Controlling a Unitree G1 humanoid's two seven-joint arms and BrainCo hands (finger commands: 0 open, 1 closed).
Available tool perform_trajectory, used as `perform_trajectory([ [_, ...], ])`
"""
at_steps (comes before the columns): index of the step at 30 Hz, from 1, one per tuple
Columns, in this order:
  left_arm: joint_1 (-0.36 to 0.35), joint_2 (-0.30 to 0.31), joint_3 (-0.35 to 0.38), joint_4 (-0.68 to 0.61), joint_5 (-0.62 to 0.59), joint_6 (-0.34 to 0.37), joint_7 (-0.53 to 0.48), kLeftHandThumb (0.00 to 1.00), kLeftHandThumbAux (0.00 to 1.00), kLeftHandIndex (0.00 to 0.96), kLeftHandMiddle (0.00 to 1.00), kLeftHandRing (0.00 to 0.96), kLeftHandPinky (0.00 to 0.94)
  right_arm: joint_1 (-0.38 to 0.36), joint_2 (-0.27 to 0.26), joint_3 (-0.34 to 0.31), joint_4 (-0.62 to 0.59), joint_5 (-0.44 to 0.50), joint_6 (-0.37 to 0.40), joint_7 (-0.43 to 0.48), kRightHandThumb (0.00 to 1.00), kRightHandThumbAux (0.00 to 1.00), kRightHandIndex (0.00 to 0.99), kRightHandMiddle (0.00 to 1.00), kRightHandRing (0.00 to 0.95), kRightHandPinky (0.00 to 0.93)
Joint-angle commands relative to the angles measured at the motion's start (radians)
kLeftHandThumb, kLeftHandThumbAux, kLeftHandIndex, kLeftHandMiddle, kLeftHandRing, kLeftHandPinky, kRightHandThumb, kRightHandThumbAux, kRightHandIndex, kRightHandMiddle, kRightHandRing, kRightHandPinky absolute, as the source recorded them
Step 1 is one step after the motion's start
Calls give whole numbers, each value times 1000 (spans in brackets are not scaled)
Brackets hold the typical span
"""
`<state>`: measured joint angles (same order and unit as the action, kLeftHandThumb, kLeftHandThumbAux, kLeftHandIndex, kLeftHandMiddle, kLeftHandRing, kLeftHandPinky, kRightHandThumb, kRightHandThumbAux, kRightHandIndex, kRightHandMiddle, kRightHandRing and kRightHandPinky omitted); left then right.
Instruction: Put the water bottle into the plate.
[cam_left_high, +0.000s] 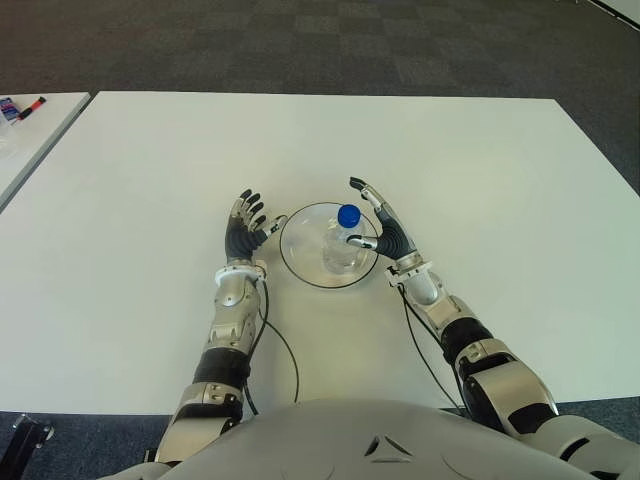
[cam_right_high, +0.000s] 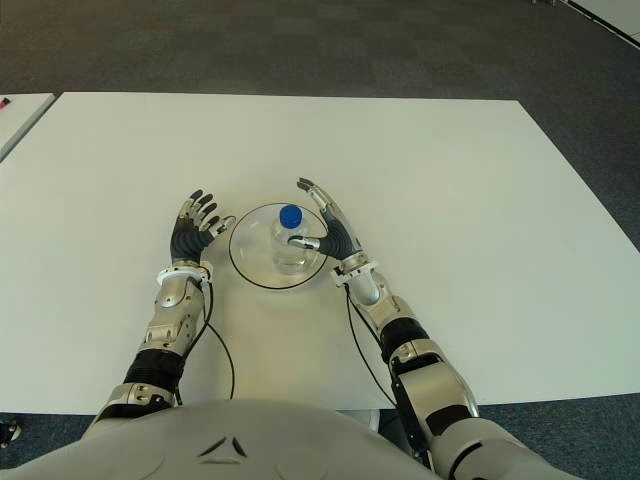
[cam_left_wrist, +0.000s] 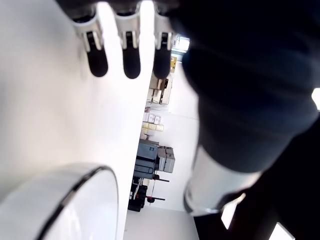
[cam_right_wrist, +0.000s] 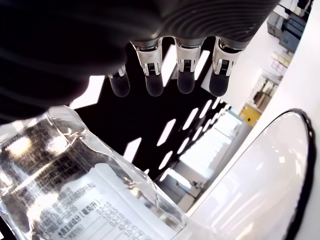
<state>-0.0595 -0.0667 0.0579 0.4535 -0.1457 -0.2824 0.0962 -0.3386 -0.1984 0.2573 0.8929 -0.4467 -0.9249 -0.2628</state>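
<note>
Right hand (cam_left_high: 378, 222): shown just beside the plate on its right side; fingers (cam_right_wrist: 186, 80) extended and spread, thumb reaching toward the bottle; nothing is seen clamped, and whether the thumb tip touches the bottle cannot be told.
Left hand (cam_left_high: 244, 228): shown just beside the plate on its left side, palm turned toward it; fingers (cam_left_wrist: 131, 62) straight and apart, nothing held.
Water bottle (cam_left_high: 343, 243): clear plastic, blue cap (cam_left_high: 348, 215) on top; stood upright inside the plate, between the two hands; a printed label is seen on its wall in the right wrist view.
Plate (cam_left_high: 297, 258): round, clear or white with a dark rim; placed on the table near the robot's edge, in front of the torso.
Table (cam_left_high: 150, 180): white, flat; carries the plate.
Second table (cam_left_high: 30, 140): white, seen at the far left, separated by a gap; small objects (cam_left_high: 20, 107) lie on it, too small to be identified.
Floor (cam_left_high: 300, 45): dark patterned carpet beyond the table.
</note>
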Motion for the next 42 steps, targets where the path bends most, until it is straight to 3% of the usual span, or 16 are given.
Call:
perform_trajectory([
  [1,-8,-53,-8,16,6,4,4,0,943,129,154,146,175,3,-2,-10,-6,55,30,78,245,348,0,0,0,0],
  [16,-11,-54,-5,21,3,0,4,0,949,130,153,148,178,19,-8,-35,-45,86,56,111,177,420,0,0,0,0],
  [33,-15,-51,-4,33,1,-1,-1,0,941,124,148,143,173,30,10,-80,-68,181,33,178,93,396,0,0,0,0],
  [42,-17,-49,-3,41,1,-10,-2,0,935,127,148,144,179,37,21,-103,-90,235,56,228,69,413,0,0,0,0],
])
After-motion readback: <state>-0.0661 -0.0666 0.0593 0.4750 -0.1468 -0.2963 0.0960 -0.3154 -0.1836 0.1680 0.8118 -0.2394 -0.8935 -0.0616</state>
